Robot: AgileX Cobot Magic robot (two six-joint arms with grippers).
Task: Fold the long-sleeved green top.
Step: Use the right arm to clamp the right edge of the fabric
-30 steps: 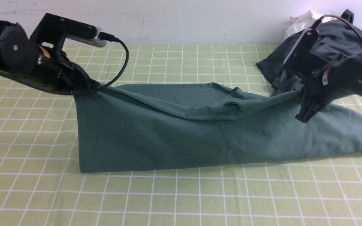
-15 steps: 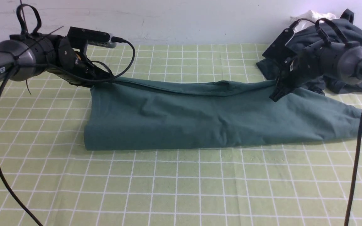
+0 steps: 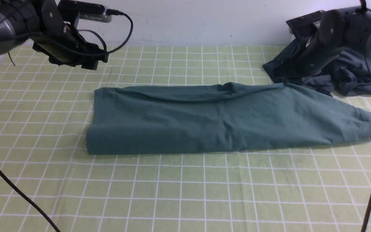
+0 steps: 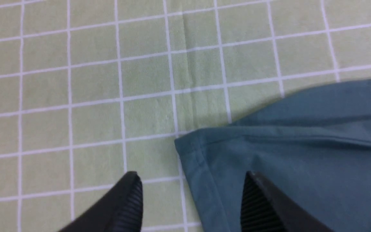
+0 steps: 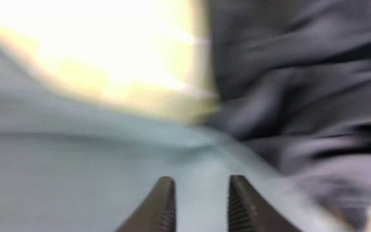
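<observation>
Now left fingers (image 4: 128, 203) gape wide, right fingers (image 5: 164, 207) partly, both empty above the green top (image 3: 224, 124)

Table covering: pale green tablecloth (image 3: 185, 193) with a white grid pattern, lying flat. Dark grey garment (image 3: 349, 77): crumpled heap at the 2 o'clock position on the tablecloth, near the wall. White wall (image 3: 204, 19): runs along the 12 o'clock edge.
</observation>
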